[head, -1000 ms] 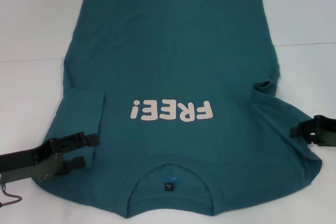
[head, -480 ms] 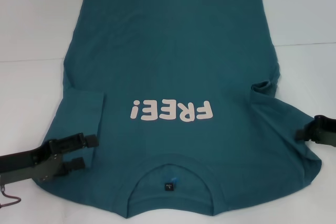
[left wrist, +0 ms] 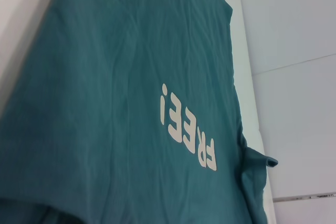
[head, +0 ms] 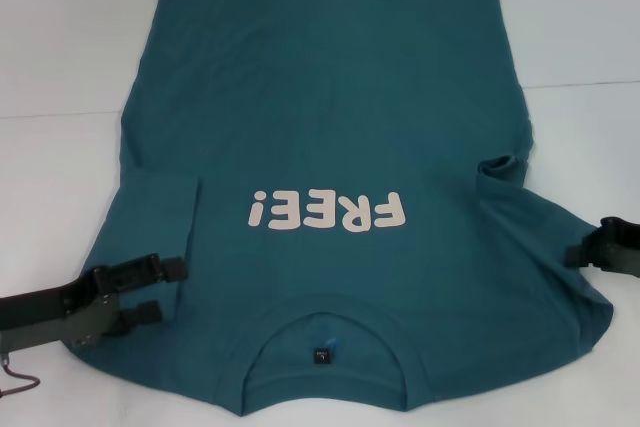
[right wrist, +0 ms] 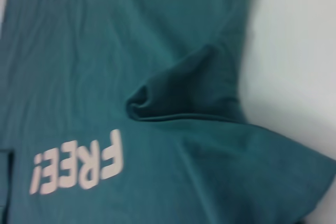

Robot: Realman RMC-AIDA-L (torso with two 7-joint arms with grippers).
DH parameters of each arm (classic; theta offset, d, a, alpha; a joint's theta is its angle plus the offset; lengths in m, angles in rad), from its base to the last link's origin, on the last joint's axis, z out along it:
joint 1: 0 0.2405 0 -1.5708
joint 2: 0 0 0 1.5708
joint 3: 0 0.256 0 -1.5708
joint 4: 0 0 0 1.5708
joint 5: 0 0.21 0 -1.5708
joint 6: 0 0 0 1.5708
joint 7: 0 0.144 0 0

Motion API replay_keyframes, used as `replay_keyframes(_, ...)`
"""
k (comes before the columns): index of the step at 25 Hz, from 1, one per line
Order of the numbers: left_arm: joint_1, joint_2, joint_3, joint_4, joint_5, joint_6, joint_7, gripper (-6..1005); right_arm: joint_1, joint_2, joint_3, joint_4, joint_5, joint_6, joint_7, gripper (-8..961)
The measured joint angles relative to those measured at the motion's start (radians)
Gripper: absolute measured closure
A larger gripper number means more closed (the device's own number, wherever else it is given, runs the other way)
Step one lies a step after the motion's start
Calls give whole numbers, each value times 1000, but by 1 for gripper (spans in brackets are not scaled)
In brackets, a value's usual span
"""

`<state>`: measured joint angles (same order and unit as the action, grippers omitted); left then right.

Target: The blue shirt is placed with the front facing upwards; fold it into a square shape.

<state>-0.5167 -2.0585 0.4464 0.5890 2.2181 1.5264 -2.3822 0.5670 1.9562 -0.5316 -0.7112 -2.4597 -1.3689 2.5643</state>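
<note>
The shirt [head: 330, 147] lies flat on the white table [head: 60, 57], front up, collar [head: 325, 352] nearest the robot and hem farthest; the "FREE!" print [head: 326, 210] sits mid-chest. At the near left, the left gripper [head: 155, 289] hovers above the left sleeve, jaws parted, one finger above the other, clamping no cloth that I can see. At the near right edge, the right gripper [head: 585, 252] touches the right sleeve; it is closed. That sleeve is bunched, with a small raised fold [head: 500, 164] beyond it. I judge this the opening step, folding the sleeves inward; next, the right gripper must bring its sleeve inward, the left sleeve being already folded in.
</note>
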Motion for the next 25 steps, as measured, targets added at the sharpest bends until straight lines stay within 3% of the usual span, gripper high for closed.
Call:
replay_keyframes(12, 1, 3, -12, 0, 0, 3, 0, 52, 37, -3, -10, -1, 71, -73, -19, 954)
replay_keyframes(25, 1, 8, -25, 0, 0, 0, -4, 53, 115, 26, -86, 20, 70, -55, -19, 953)
